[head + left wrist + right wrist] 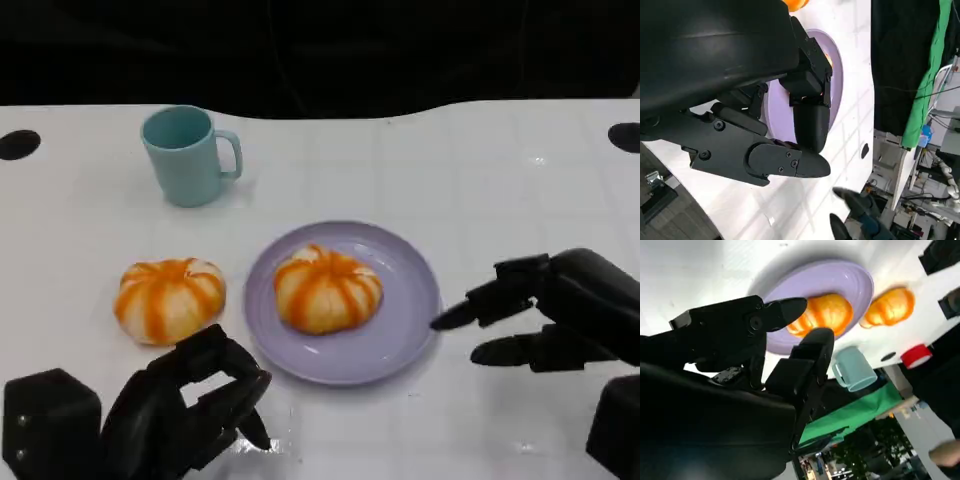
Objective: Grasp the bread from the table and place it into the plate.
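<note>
One orange-striped bread point(168, 298) lies on the white table, left of the lavender plate point(400, 330). A second, similar bread point(327, 288) sits on the plate. My left hand point(195, 405) hovers low just in front of the table bread, holding nothing, its fingers loosely bent. My right hand point(555, 310) is off the plate's right rim, fingers spread toward it and holding nothing. The right wrist view shows the plate point(845, 280), the bread on it point(827, 312) and the table bread point(890, 307) beyond my right hand point(765, 340). The left wrist view shows the plate point(777, 110) behind my left hand point(790, 145).
A teal mug point(190, 155) stands at the back left, handle to the right, well behind the table bread. The table's far edge borders a dark background. White tabletop stretches between both hands at the front. A red object point(915, 356) shows beyond the table.
</note>
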Tool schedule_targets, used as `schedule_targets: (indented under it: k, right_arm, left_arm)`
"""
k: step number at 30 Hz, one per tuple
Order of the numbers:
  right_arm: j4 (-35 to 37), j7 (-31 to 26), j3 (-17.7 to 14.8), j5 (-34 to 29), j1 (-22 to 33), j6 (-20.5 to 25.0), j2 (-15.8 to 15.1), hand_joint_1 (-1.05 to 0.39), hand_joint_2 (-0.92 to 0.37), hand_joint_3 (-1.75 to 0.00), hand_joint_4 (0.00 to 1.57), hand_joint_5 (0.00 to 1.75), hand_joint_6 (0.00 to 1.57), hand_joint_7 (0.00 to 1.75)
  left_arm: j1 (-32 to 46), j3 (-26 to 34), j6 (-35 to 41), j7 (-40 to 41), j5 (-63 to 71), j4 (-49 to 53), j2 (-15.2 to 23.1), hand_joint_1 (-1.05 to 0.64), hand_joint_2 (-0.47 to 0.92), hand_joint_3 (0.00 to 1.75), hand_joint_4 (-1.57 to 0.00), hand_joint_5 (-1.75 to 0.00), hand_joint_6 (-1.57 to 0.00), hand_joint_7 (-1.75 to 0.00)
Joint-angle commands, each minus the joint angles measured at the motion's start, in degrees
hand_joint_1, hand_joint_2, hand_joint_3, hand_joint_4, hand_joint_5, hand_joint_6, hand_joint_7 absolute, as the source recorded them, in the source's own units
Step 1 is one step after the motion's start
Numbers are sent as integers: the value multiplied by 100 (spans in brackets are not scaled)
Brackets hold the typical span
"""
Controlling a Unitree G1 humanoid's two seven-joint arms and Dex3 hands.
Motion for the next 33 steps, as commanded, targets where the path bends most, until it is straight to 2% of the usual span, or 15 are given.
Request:
schedule_targets:
  k: [1,3,5,7,8,14,21,29,33]
  right_arm:
    - [-547,264,-135,14,349,304,-274,-16,-91,-5,85,140,117,27]
    - [-670,273,-144,-34,495,350,-304,-15,-89,-12,84,148,115,36]
    - [-833,330,-146,-95,640,512,-345,-16,-67,-59,83,157,102,65]
    - [-889,341,-138,-163,732,589,-356,-17,-57,-80,82,160,97,77]
    - [-880,318,-130,-209,766,614,-345,-17,-55,-83,82,159,96,80]
    - [-757,195,-90,-282,903,673,-221,-14,-50,-94,76,170,87,97]
    - [-476,60,-22,-339,874,609,-136,-15,-51,-99,79,175,77,119]
    - [-71,-153,36,-445,764,336,-85,-17,-51,-103,80,175,71,131]
    - [7,-142,67,-453,733,252,-87,-19,-51,-100,79,175,70,128]
  left_arm:
    - [27,50,-18,-39,-21,-30,78,-57,92,21,-73,-175,-61,-158]
    - [25,43,-45,-51,-6,-21,86,-57,92,21,-73,-175,-61,-158]
    - [26,46,-37,-52,-13,-32,90,-57,92,22,-73,-175,-61,-158]
    - [25,56,-22,-46,-34,-36,82,-57,92,22,-73,-175,-62,-158]
    - [24,56,-32,-50,-32,-31,83,-57,92,21,-73,-175,-62,-157]
    - [23,61,-39,-68,-38,-38,99,-56,92,23,-73,-175,-63,-156]
    - [9,81,-52,-89,-44,-16,119,-56,92,23,-74,-175,-64,-155]
    - [8,100,-49,-106,-30,-12,130,-56,92,23,-74,-175,-65,-154]
    - [5,93,-102,-128,22,13,156,-56,92,25,-74,-175,-64,-154]
